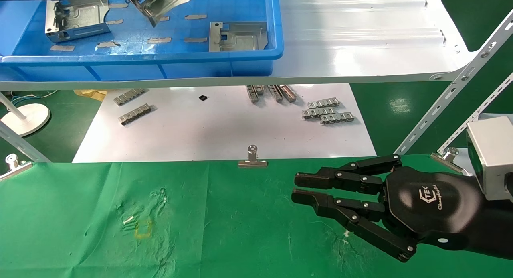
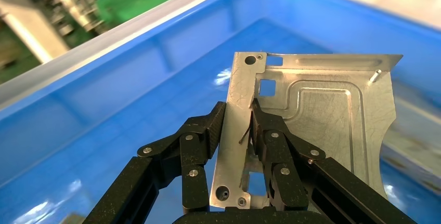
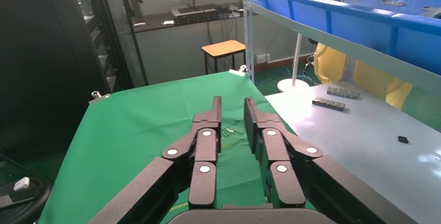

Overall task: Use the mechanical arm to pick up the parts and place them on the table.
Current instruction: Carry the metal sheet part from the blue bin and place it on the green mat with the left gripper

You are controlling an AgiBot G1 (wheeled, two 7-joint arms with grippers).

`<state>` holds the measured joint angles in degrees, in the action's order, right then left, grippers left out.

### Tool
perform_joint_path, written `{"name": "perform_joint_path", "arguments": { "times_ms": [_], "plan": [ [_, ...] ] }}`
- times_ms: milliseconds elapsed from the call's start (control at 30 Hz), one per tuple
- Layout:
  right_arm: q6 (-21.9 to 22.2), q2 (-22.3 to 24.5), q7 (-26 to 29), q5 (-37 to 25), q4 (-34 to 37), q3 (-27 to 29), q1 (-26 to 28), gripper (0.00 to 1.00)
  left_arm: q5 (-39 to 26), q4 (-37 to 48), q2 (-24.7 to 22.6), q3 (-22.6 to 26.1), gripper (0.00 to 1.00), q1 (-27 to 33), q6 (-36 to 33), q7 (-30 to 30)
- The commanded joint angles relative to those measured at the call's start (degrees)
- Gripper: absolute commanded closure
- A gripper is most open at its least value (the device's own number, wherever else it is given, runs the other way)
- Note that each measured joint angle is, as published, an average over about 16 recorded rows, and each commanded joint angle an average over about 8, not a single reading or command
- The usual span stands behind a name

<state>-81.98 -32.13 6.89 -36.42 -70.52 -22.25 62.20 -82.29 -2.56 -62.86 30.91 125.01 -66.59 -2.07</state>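
Parts are the matter here: the left gripper (image 2: pixel 239 130), up over the blue bin (image 1: pixel 256 55) on the white shelf (image 1: pixel 360 41), has its jaws clenched on one part (image 2: pixel 317 125), pinching its folded edge wall so the plate hangs tilted above the bin floor. Two more parts (image 1: pixel 76 17) lie in the bin. The table (image 1: pixel 200 230) lies lower and nearer the robot, so I judge the held plate must travel down and back. The right gripper (image 1: pixel 298 189) hovers over the table, its jaws released and holding nothing.
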Motion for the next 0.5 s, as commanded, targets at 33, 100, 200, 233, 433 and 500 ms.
{"name": "perform_joint_path", "arguments": {
  "times_ms": [33, 100, 200, 233, 433, 500],
  "plan": [
    [0.0, 0.0, 0.0, 0.0, 0.0, 0.0, 0.0, 0.00, 1.1, -0.4, 1.2, -0.7, 1.00, -0.1, -2.6, 1.1],
    [0.0, 0.0, 0.0, 0.0, 0.0, 0.0, 0.0, 0.00, 2.3, -1.1, 3.0, -1.6, 1.00, -0.4, -6.1, 2.7],
    [0.0, 0.0, 0.0, 0.0, 0.0, 0.0, 0.0, 0.00, 4.0, -2.1, 5.7, -2.6, 1.00, -1.0, -11.6, 5.2],
    [0.0, 0.0, 0.0, 0.0, 0.0, 0.0, 0.0, 0.00, 4.4, -2.4, 6.5, -2.8, 1.00, -1.4, -13.3, 6.0],
    [0.0, 0.0, 0.0, 0.0, 0.0, 0.0, 0.0, 0.00, 7.3, -4.2, 11.3, -4.6, 1.00, -4.1, -21.9, 10.2],
    [0.0, 0.0, 0.0, 0.0, 0.0, 0.0, 0.0, 0.00, 8.7, -5.2, 12.7, -5.1, 1.00, -5.6, -23.6, 11.1]
  ]
}}
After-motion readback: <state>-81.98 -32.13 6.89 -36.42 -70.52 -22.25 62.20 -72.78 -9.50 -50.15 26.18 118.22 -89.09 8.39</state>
